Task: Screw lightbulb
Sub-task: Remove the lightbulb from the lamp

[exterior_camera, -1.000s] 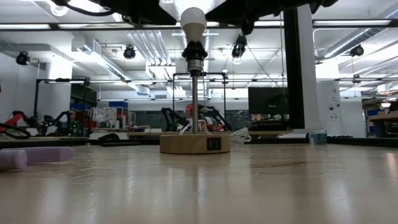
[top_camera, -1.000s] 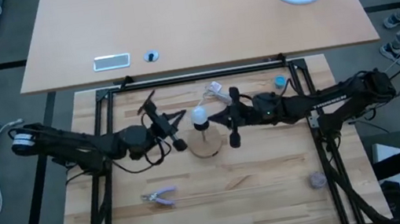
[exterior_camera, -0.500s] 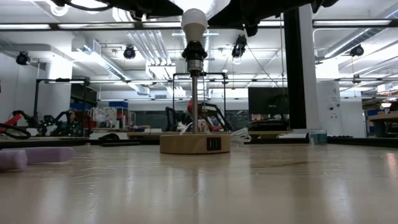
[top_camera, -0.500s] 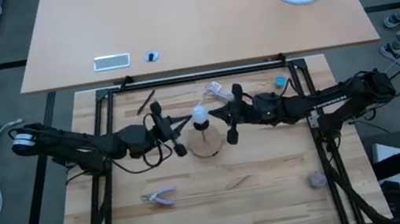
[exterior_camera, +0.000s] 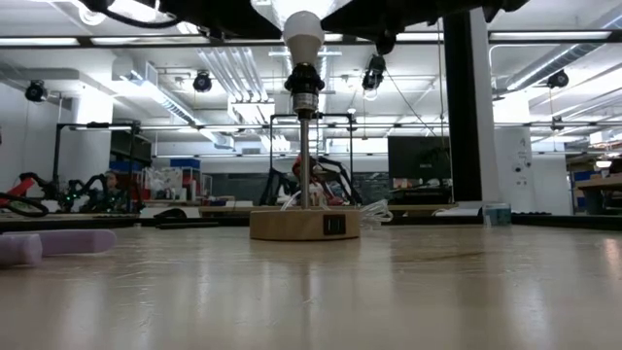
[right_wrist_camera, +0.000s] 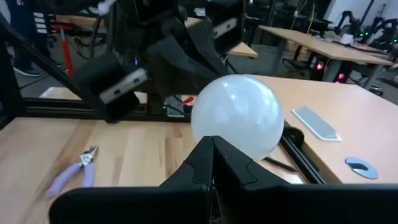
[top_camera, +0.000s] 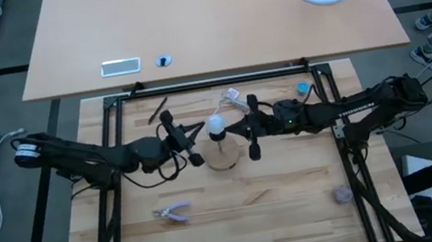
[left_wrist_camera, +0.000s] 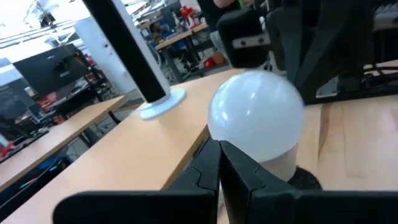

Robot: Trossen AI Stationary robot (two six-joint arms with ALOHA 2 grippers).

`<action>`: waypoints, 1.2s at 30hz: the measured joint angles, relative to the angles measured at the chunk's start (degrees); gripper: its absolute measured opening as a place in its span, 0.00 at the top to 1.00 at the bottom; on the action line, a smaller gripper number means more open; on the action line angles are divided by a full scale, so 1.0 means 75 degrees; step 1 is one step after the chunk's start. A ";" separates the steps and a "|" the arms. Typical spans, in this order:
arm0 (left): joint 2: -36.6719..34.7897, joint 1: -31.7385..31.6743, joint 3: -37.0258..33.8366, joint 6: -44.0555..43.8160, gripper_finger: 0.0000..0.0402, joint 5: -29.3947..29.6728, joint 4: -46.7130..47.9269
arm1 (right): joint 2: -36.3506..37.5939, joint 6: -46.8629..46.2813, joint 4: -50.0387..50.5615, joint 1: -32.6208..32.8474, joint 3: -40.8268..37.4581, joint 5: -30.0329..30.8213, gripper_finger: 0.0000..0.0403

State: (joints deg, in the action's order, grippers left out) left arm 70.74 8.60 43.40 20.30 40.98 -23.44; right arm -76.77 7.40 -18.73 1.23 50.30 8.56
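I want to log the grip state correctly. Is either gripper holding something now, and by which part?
Nothing is held. The left gripper and right gripper are both shut, on either side of the bulb, which sits in its socket.

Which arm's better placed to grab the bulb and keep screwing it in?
Near even. The lightbulb sits in the lamp socket between both grippers. Slight edge to the right gripper: it looks marginally closer than the left gripper. Both look shut and would need to open.

— Was there any way in to the lightbulb (top_camera: 215, 124)?
— Hardly from the sides: the left gripper (top_camera: 184, 145) and right gripper (top_camera: 251, 134) flanked it closely.
— And nearer the front?
— Bare boards there, with pliers (top_camera: 173, 212) well off.
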 joint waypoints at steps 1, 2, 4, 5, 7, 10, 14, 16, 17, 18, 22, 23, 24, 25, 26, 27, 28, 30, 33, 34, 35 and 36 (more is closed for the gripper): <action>0.0068 -0.0042 0.0000 -0.0031 1.00 -0.0079 -0.0042 | 0.0000 0.0000 -0.0033 -0.0002 0.0000 0.0011 1.00; 0.0127 -0.0064 0.0000 -0.0044 1.00 -0.0180 -0.0089 | 0.0000 0.0000 -0.0040 -0.0003 0.0000 0.0063 1.00; 0.0199 -0.0070 0.0000 -0.0036 1.00 -0.0220 -0.0192 | 0.0000 0.0000 -0.0009 -0.0014 0.0000 0.0313 1.00; 0.0221 -0.0069 0.0000 -0.0010 1.00 -0.0220 -0.0241 | 0.0000 0.0002 0.0025 -0.0009 0.0000 0.0460 1.00; 0.0229 -0.0048 0.0000 0.0006 1.00 -0.0223 -0.0272 | 0.0011 0.0007 0.0077 -0.0005 0.0000 0.0734 1.00; 0.0168 0.0064 0.0000 0.0019 1.00 -0.0323 -0.0244 | 0.0026 0.0026 0.0130 -0.0023 0.0000 0.0991 1.00; 0.0102 0.0228 0.0000 0.0033 1.00 -0.0560 -0.0194 | 0.0021 0.0090 0.0289 -0.0025 0.0003 0.1274 1.00; 0.0052 0.0272 0.0000 0.0033 1.00 -0.0526 -0.0113 | 0.0015 0.0093 0.0355 -0.0024 0.0003 0.1284 1.00; 0.0038 0.0293 0.0000 0.0033 1.00 -0.0495 -0.0098 | 0.0016 0.0108 0.0352 -0.0023 0.0003 0.1283 1.00; 0.0021 0.0303 0.0000 0.0032 1.00 -0.0425 -0.0061 | 0.0023 0.0121 0.0360 -0.0020 0.0003 0.1281 1.00; -0.0060 0.0317 0.0000 0.0020 1.00 0.0187 0.0168 | 0.0074 0.0089 0.0723 -0.0011 0.0003 0.1279 1.00; -0.0078 0.0317 0.0000 0.0020 1.00 0.0425 0.0214 | 0.0102 0.0085 0.0805 0.0006 0.0003 0.1279 1.00; -0.0081 0.0317 0.0000 0.0026 1.00 0.0633 0.0214 | 0.0138 0.0086 0.0807 0.0026 0.0003 0.1277 1.00; -0.0081 0.0308 0.0000 0.0052 1.00 0.0731 0.0220 | 0.0188 0.0133 0.0791 0.0054 0.0003 0.1232 1.00; -0.0081 0.0276 0.0000 0.0087 1.00 0.0774 0.0227 | 0.0227 0.0195 0.0779 0.0088 0.0003 0.1141 1.00; -0.0081 0.0242 0.0000 0.0101 1.00 0.0769 0.0219 | 0.0235 0.0216 0.0678 0.0109 0.0003 0.1034 1.00; -0.0081 0.0199 0.0000 0.0108 1.00 0.0699 0.0218 | 0.0236 0.0231 0.0535 0.0124 0.0003 0.0975 1.00; -0.0081 0.0108 0.0000 0.0083 1.00 0.0332 0.0210 | 0.0236 0.0298 0.0345 0.0129 0.0003 0.0809 1.00; -0.0081 0.0053 0.0000 0.0045 1.00 -0.0259 0.0186 | 0.0205 0.0350 0.0157 0.0118 0.0003 0.0804 1.00; -0.0081 0.0052 0.0000 0.0051 1.00 -0.0404 0.0175 | 0.0178 0.0361 0.0156 0.0100 0.0003 0.0812 1.00; -0.0084 0.0052 0.0000 0.0055 1.00 -0.0530 0.0161 | 0.0159 0.0372 0.0169 0.0078 0.0003 0.0836 1.00; -0.0084 0.0052 0.0000 0.0055 1.00 -0.0613 0.0156 | 0.0145 0.0378 0.0175 0.0051 0.0003 0.0902 1.00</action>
State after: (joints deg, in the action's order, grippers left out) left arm 70.11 8.99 43.40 20.71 36.38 -22.27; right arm -75.69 10.23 -17.42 1.61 50.33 15.32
